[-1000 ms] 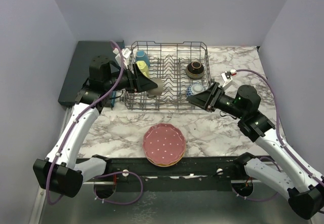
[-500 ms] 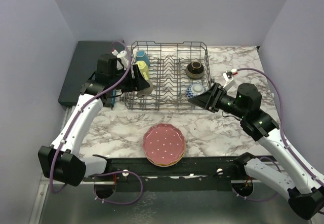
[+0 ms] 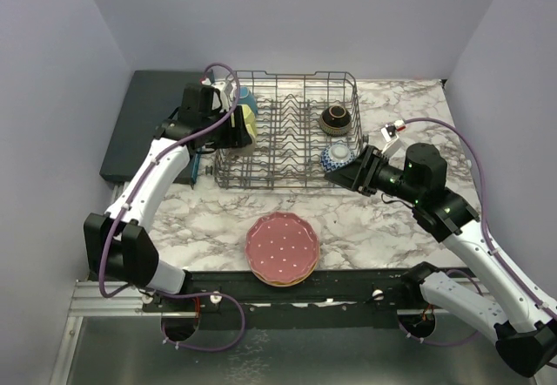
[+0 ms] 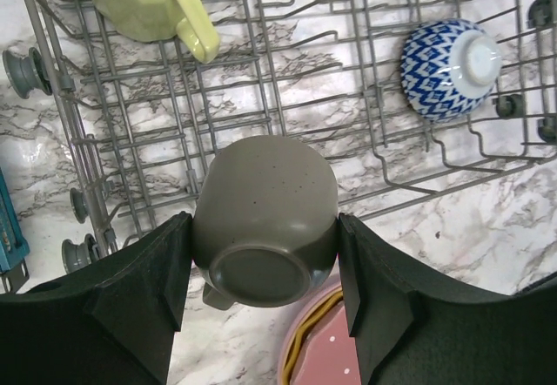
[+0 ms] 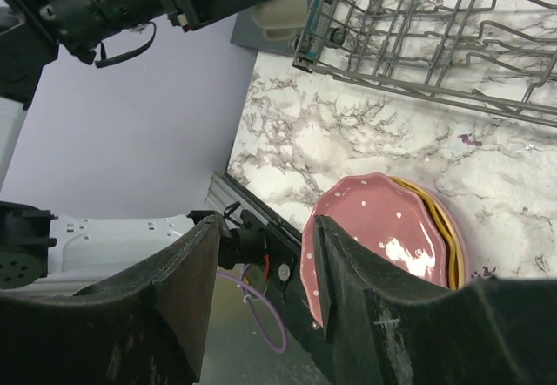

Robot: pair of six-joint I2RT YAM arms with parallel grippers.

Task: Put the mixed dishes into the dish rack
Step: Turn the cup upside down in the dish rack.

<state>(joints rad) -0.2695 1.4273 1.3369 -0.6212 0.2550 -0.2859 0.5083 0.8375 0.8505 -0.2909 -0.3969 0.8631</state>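
Left wrist view | your left hand (image 4: 264,233) held the olive-grey mug (image 4: 265,202) over the dish rack (image 3: 296,73) | your right hand (image 5: 265,237) stood open, empty, above the counter (image 5: 348,132).

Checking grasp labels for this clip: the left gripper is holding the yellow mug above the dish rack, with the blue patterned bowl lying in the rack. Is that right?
Not quite: the left gripper holds the olive-grey mug, not the yellow one. The yellow mug already lies in the dish rack, as does the blue patterned bowl. The left wrist view shows it.
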